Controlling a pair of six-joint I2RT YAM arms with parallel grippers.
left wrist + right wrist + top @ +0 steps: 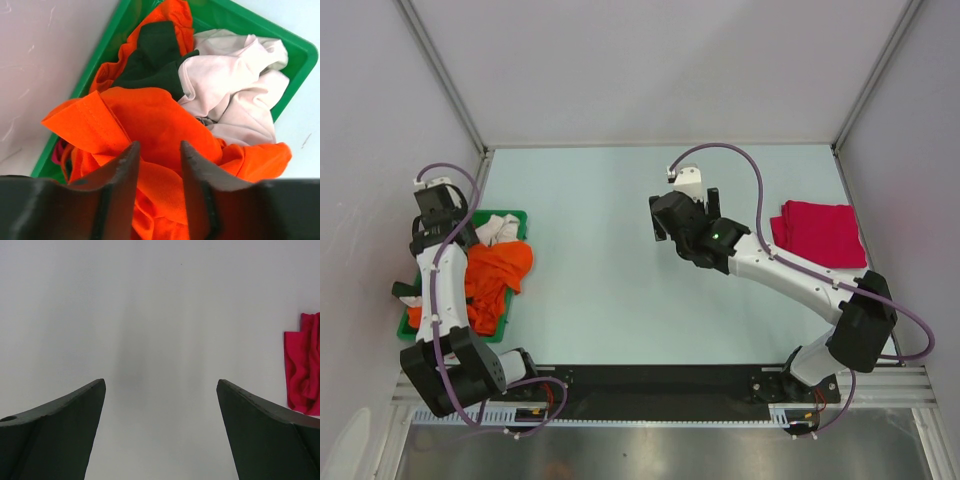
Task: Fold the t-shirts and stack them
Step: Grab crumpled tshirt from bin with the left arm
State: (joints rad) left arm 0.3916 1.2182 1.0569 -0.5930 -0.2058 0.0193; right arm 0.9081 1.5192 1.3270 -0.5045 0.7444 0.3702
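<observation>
1. T-shirts are split across the pale table (620, 300): a heap on my left, one finished piece far right, bare surface in between.
2. Next down in size, the green bin (515, 216) at the left edge holds the heap, with cloth spilling over its rim.
3. Biggest lump in there is the bright orange t-shirt (155, 120). It sits on top of the pile and drapes over the bin's side. It's soft, light and floppy, so I reckon it'll sag and maybe drag its neighbours up if I lift it. The raised fold right under my left gripper (160, 147) looks like the spot to pinch. A hem or shoulder would be better once it's out flat.
4. The magenta-red t-shirt (818, 233) lies folded flat near the right edge, well apart from the bin. Looks like the base of the stack to me.
5. The cream t-shirt (235, 85) is crumpled in a bin corner, touching the orange one. The dark green t-shirt (155, 60) is wedged beside it, partly under orange.
6. Left gripper's jaws are about halfway apart, straddling that orange ridge. There's cloth between the fingers, but the pads don't look pressed in, so I wouldn't call it a hold.
7. My right gripper (161, 382) hovers over bare table with jaws spread wide and nothing in them. The magenta shirt is off to its right.
</observation>
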